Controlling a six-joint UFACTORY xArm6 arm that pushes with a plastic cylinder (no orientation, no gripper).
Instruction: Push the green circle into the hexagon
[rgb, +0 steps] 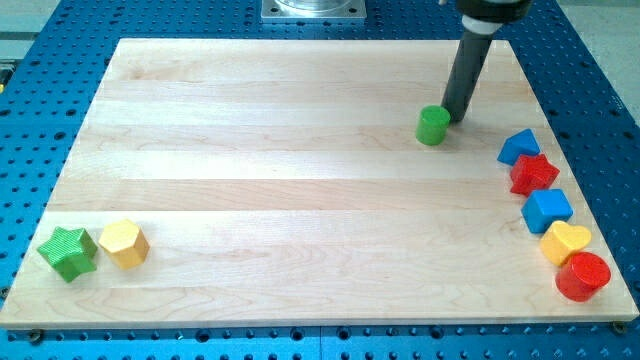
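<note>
The green circle (433, 125) is a small green cylinder in the upper right part of the wooden board (300, 150). My tip (456, 119) rests on the board just to the right of the green circle, touching or almost touching its right side. The yellow hexagon (124, 243) lies far away at the lower left of the board, next to a green star (68, 252) on its left.
Along the board's right edge stands a column of blocks: a blue block (518, 146), a red star (533, 173), a blue cube (547, 210), a yellow heart (565, 241) and a red cylinder (583, 276). A metal mount (314, 10) sits beyond the top edge.
</note>
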